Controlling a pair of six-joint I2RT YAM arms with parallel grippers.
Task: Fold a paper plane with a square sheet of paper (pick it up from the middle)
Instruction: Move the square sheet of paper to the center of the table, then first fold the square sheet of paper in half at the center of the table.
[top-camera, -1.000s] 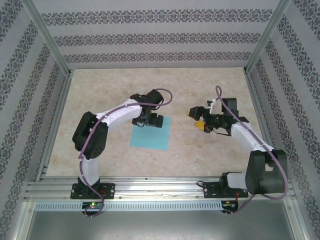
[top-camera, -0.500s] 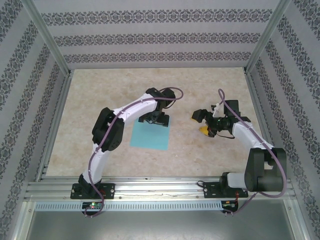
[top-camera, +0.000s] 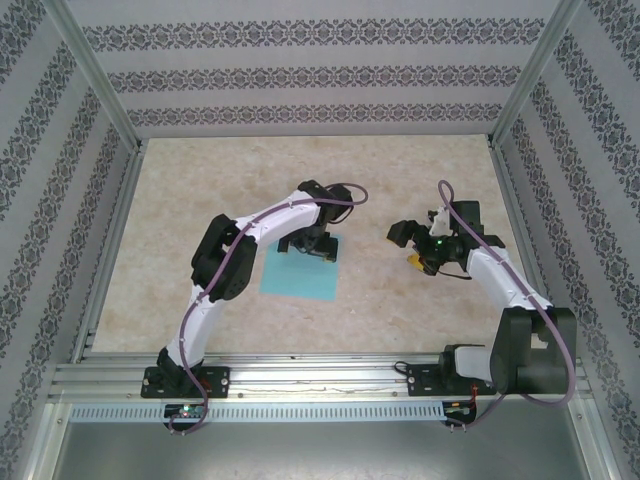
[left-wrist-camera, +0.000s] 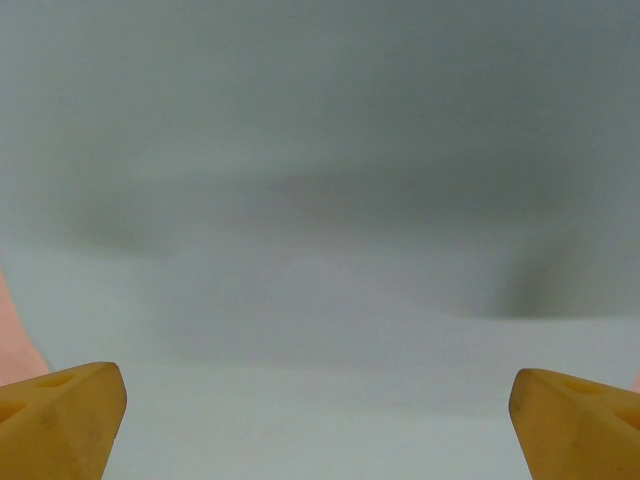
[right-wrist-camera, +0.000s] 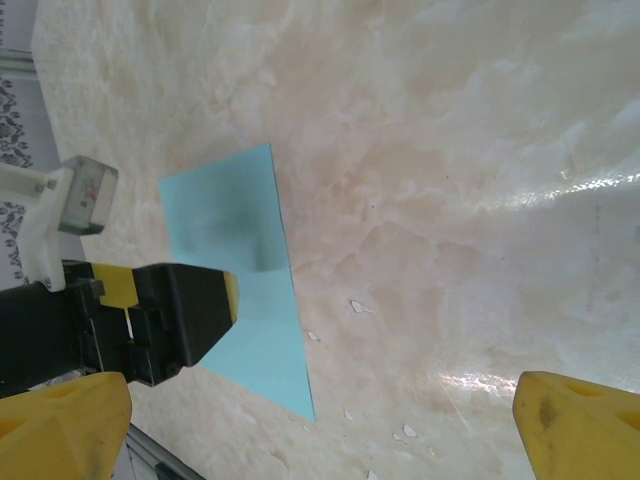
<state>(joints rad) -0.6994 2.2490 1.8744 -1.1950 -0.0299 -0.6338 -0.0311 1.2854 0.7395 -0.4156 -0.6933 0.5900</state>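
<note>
The square sheet of paper (top-camera: 298, 277) lies flat and unfolded on the table, turquoise, just left of centre. My left gripper (top-camera: 313, 246) hangs over the sheet's far edge, jaws wide open. In the left wrist view its yellow fingertips (left-wrist-camera: 60, 420) stand far apart above a blurred pale surface that is the sheet (left-wrist-camera: 320, 200) seen from close up. My right gripper (top-camera: 412, 248) is open above bare table to the right of the sheet. The right wrist view has the sheet (right-wrist-camera: 250, 300) with the left arm's finger (right-wrist-camera: 185, 315) over it, and nothing lies between my right gripper's (right-wrist-camera: 320, 430) own tips.
The table (top-camera: 420, 310) is a beige marbled board inside patterned walls, with an aluminium rail (top-camera: 320, 380) along the near edge. Small white flecks (right-wrist-camera: 357, 306) lie on the table beside the sheet.
The left arm has shifted a little to the right, keeping its gripper over the sheet's far edge. The right gripper has drifted slightly. The sheet has not moved.
</note>
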